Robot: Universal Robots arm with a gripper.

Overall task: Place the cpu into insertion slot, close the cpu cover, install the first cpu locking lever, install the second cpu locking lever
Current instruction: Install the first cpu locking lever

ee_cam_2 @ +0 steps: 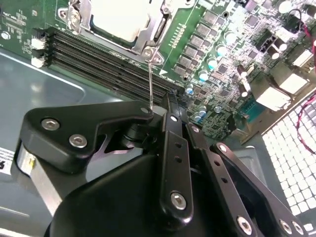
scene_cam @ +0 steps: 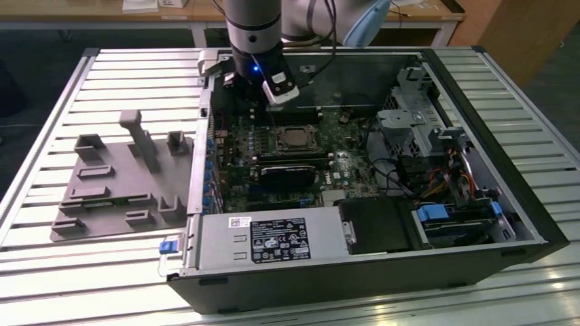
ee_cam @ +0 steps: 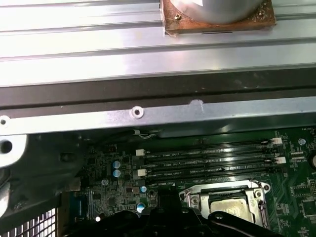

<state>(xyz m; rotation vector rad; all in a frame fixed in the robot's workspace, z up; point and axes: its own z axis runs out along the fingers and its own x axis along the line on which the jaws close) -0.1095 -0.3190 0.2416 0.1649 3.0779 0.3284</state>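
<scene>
Now one cpu (ee_cam_2: 116, 17) seated under one cpu cover (ee_cam_2: 159, 25); one locking lever (ee_cam_2: 149, 79) just beside tool (ee_cam_2: 174, 103), pinched together.

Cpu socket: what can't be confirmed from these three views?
- Cpu: cut off by the edge in the second wrist view.
- Lever: its end is hidden at the tool, second wrist view.
- Cover, exterior view: too small to tell whether latched.
</scene>
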